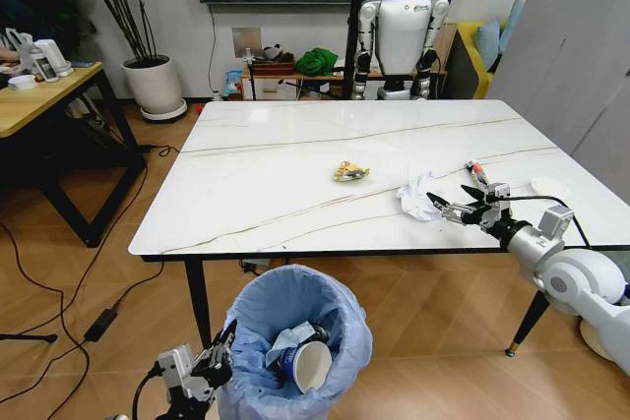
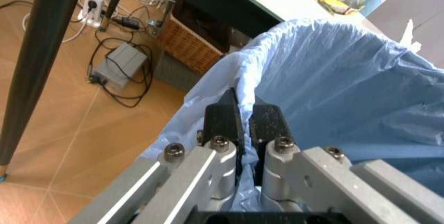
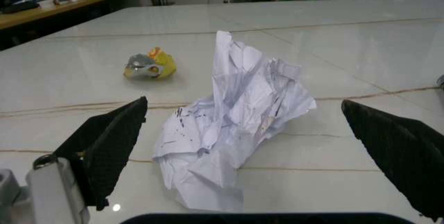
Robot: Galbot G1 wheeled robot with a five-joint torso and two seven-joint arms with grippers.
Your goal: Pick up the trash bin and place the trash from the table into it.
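A: Marble desk (image 1: 295,174), white with dark veins, wood floor under it. Trash bin?

B: Trash bin (image 1: 295,341) on the floor just off the desk's near edge, blue bag liner, blue paper cup (image 1: 307,363) already inside. Left gripper (image 2: 244,117) has its fingers pinched nearly together on the bag at the rim, on the bin's left side.

A: Trash left on the desk?

B: Crumpled white paper (image 3: 232,130) near the desk's near right edge. Yellow wrapper (image 1: 350,172) mid-desk, well apart from the paper. Red-black tube (image 1: 476,172) just past the paper, white disc (image 1: 548,186) by the desk's right edge.

A: Right gripper?

B: Right gripper (image 1: 455,204) low over the desk, right beside the paper, fingers (image 3: 111,141) spread wide either side of it, not touching, holding nothing.

A: Background?

B: Wooden side table, potted plant, a parked white robot beyond the desk's far edge.
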